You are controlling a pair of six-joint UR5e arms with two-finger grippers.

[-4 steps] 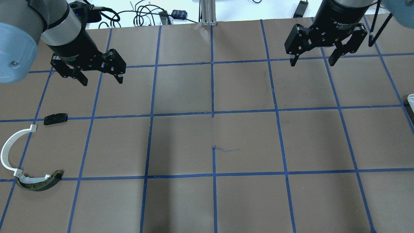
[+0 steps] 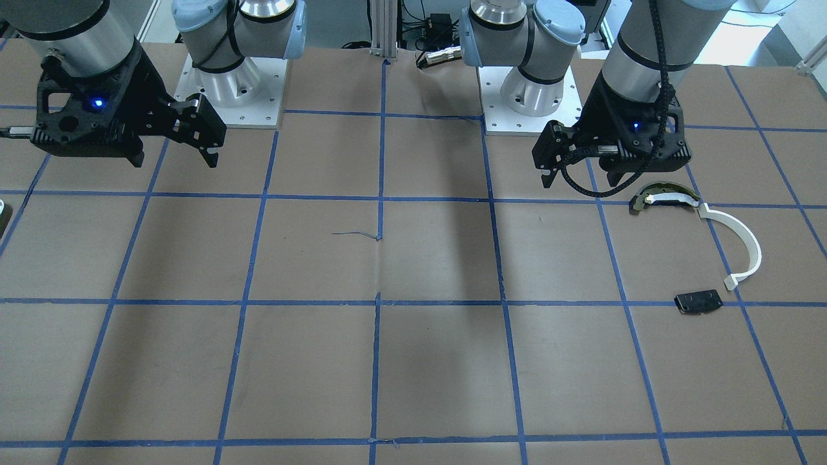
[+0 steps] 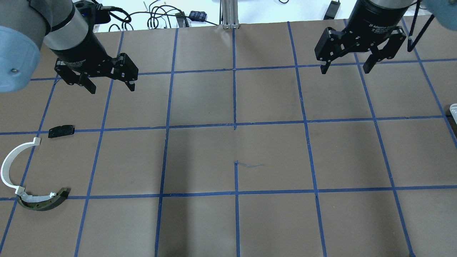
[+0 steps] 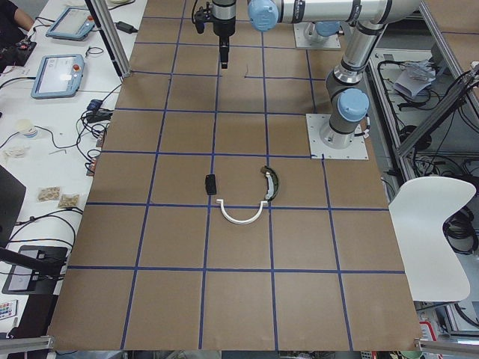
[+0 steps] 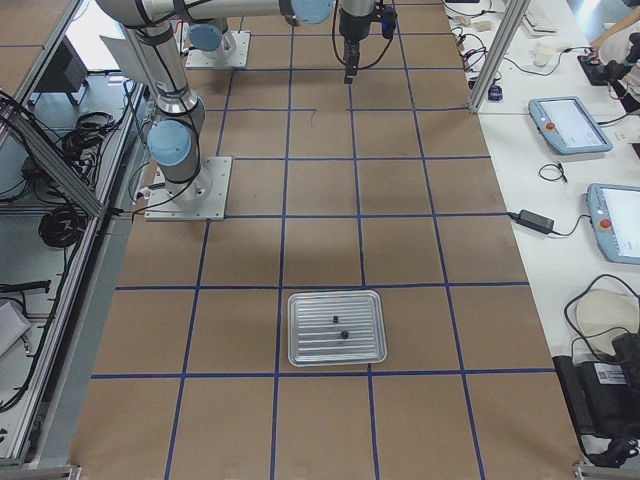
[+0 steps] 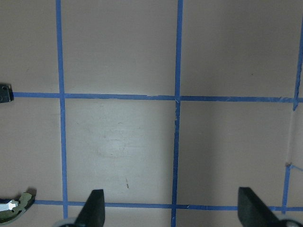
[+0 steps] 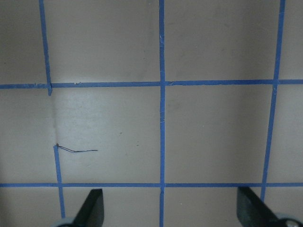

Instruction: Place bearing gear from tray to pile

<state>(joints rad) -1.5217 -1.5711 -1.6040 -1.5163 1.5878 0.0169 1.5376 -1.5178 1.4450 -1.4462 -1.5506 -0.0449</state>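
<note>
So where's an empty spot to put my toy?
The middle squares are bare, from under the left gripper across to the right gripper. It's crowded only at the ends: white arc, dark curved piece and black plate on the robot's left, tray on its right.

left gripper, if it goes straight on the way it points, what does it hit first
Probably only the bare table, near a blue tape crossing. The left gripper hangs open above it; the black plate lies off to the side.
</note>
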